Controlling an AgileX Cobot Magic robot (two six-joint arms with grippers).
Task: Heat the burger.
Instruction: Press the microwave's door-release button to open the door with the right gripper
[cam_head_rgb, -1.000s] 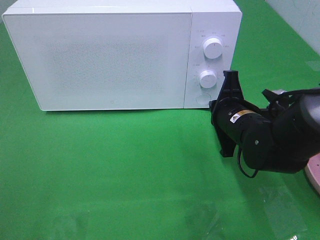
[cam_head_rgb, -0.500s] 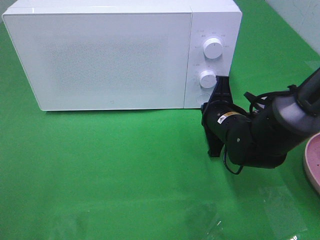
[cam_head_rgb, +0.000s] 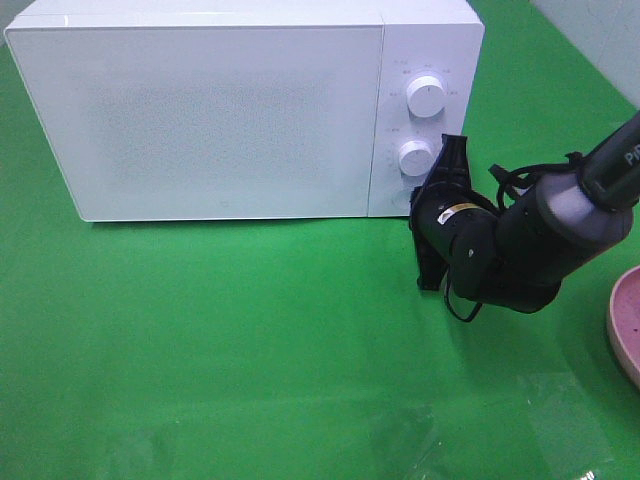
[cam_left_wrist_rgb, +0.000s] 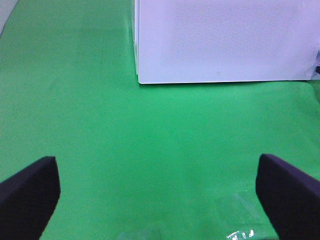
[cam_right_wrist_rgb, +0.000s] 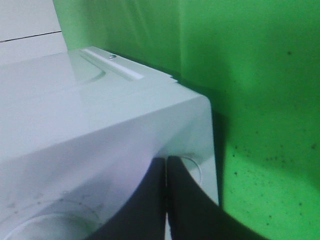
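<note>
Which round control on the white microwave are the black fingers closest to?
The flat round button lowest on the panel, beneath both raised knobs; the right fingers, shut, point at it.

Burger out of sight; white microwave (cam_head_rgb: 220, 110) door shut.

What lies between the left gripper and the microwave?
Nothing but green cloth: the left wrist view shows that stretch bare from the open left gripper to the microwave.
</note>
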